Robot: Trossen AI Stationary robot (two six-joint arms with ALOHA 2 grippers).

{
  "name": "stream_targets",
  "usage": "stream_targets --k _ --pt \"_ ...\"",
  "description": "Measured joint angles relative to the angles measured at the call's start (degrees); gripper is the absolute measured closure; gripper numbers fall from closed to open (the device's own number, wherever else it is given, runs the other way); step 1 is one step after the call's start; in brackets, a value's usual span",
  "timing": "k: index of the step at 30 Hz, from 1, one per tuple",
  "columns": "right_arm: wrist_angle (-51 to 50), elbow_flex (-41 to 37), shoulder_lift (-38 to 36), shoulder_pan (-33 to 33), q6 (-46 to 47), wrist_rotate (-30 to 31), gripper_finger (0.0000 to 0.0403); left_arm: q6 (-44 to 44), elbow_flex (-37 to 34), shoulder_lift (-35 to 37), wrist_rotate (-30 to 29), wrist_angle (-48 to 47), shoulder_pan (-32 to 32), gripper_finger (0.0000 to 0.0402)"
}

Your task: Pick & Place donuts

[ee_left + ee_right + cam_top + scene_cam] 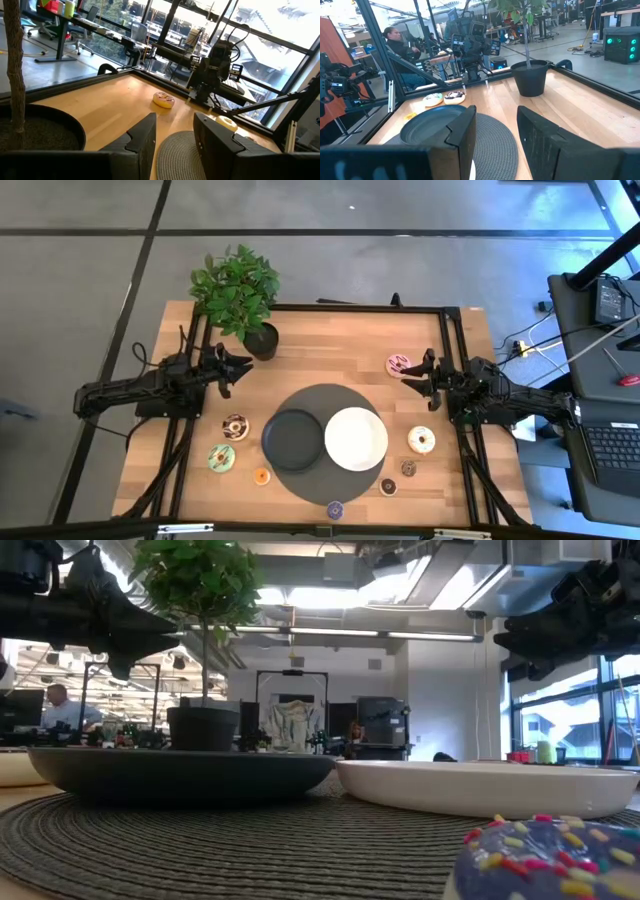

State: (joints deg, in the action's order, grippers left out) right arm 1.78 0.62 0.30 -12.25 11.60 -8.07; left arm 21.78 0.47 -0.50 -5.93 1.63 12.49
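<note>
The left gripper (238, 370) is hovering over the desk (330, 340) with its jaws released and empty, just in front of the potted plant (240, 295). Below those jaws, toward the desk's near edge, the chocolate donut (235, 426), green donut (221, 458) and small orange donut (262, 476) are lying apart. Between the two arms, the dark plate (292, 440) and white plate (355, 438) are sitting on the round mat (330, 395), with the purple donut (335, 508) at its near edge. The right gripper (418, 376) is hanging with its jaws released, the pink donut (398, 364) just beside them. The white donut (421, 440) and two small brown donuts (408, 468) are lying nearer the front.
</note>
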Motion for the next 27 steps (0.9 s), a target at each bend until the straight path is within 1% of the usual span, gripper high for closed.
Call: stream_targets --k 22,24,27 --pt "0.0 0.0 0.0 0.0 0.0 0.0 0.0258 0.0 0.0 0.0 0.0 0.0 0.0 0.0274" --pt "0.0 0.0 0.0 0.0 1.7 0.0 0.0258 0.0 0.0 0.0 0.0 0.0 0.0 0.0274" --pt "0.0 0.0 0.0 0.0 9.7 -0.2 0.0258 -0.2 0.0 0.0 0.0 0.0 0.0 0.0274"
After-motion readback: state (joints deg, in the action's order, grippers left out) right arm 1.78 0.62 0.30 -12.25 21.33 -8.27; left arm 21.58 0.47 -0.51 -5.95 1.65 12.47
